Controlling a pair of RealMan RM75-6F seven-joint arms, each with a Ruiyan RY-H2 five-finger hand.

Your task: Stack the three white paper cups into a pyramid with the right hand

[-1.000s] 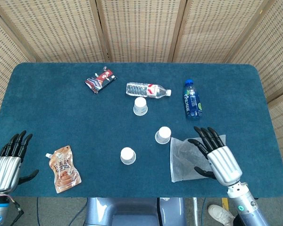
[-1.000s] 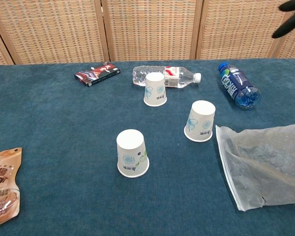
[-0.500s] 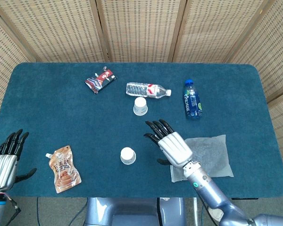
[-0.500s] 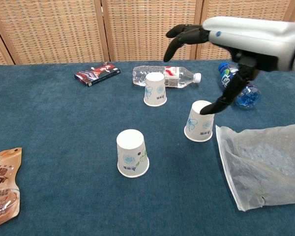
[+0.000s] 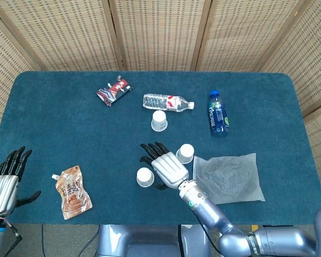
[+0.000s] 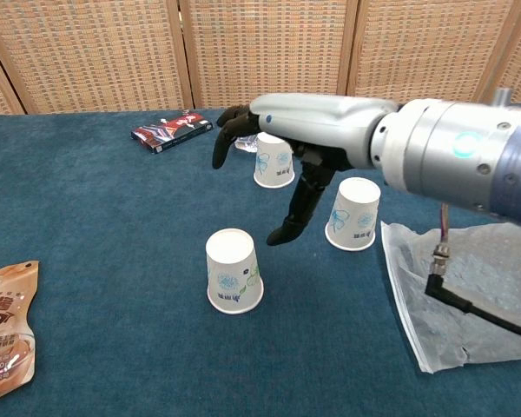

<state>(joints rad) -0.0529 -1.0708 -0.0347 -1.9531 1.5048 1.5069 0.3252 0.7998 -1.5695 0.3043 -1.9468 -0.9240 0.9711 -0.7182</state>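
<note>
1. Bright, even light from overhead; shadows on the blue table point(image 5: 53, 123) are faint.
2. Soft glare on the silver arm point(image 6: 434, 156) in the chest view.
3. Both views are sharp, except for slight motion blur on the right hand and arm in the chest view.

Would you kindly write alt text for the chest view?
The right hand, fingers spread, hovers between three upturned white cups on a blue table. A clear bag lies right.
</note>
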